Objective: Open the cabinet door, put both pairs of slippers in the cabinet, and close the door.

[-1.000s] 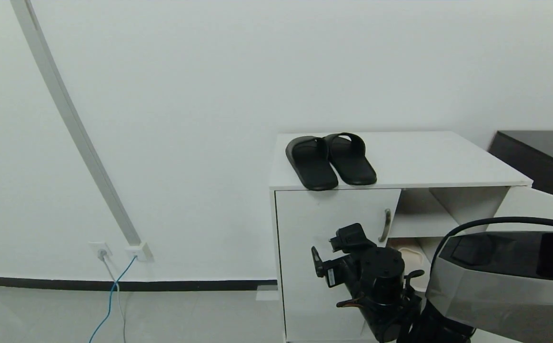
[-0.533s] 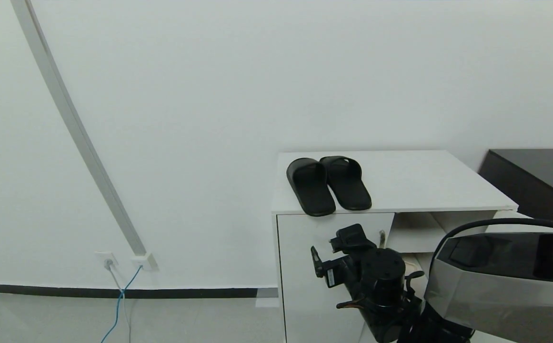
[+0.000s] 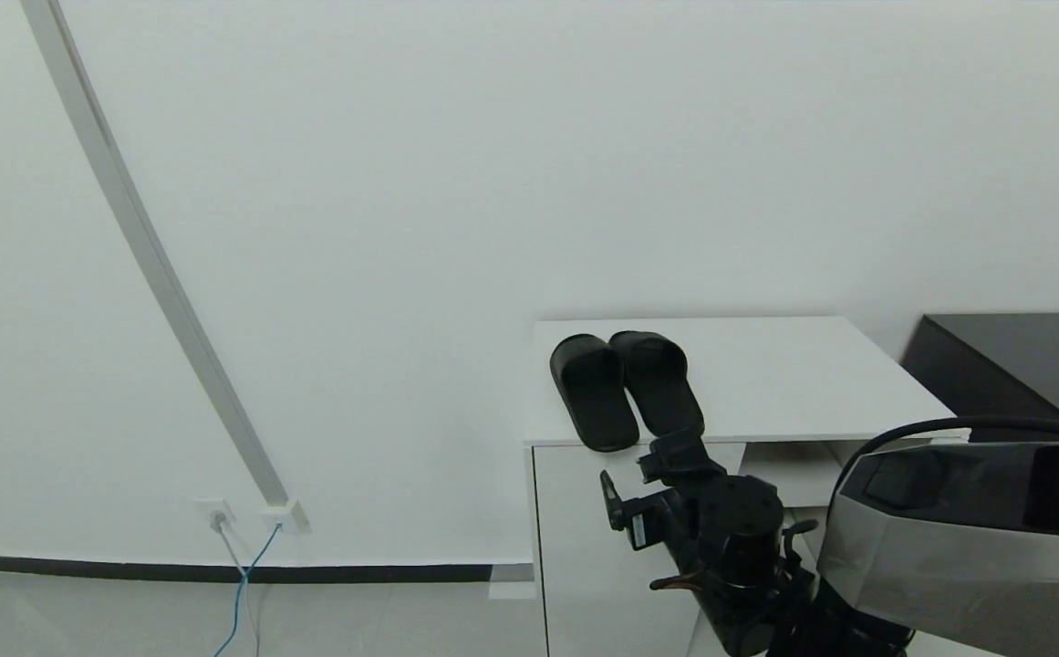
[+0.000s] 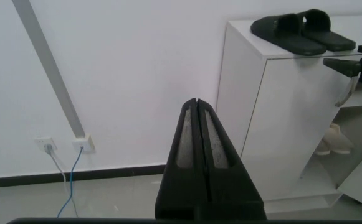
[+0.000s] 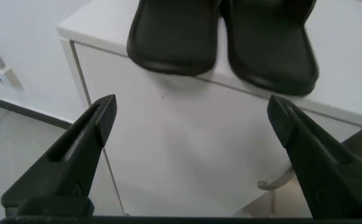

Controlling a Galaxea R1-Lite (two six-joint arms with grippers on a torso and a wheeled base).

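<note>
A grey conduit strip [image 3: 155, 265] slants down the white wall to two sockets [image 3: 251, 514] at about seven o'clock in the head view, with a blue cable [image 3: 246, 575] trailing from them to the floor. The left gripper [image 4: 197, 106] hangs in the air facing that wall, its two fingers pressed together, with the white cabinet [image 3: 766, 374] at its two o'clock. A pair of black slippers [image 3: 625, 388] lies side by side on the cabinet top, at roughly eight o'clock on that surface, with the ends nearest the robot jutting slightly past the front edge. Directly below them, at six o'clock from the pair, the right gripper [image 5: 193, 143] faces the closed left door [image 3: 584, 538], its fingers spread wide and touching nothing. A curved metal handle [image 4: 341, 93] sits at the door's three o'clock edge. To the right, the cabinet's other compartment stands open, and what appears to be a pale pair of slippers [image 4: 333, 138] rests on a lower shelf inside. A dark piece of furniture [image 3: 1012, 356] stands beside the cabinet at three o'clock.
</note>
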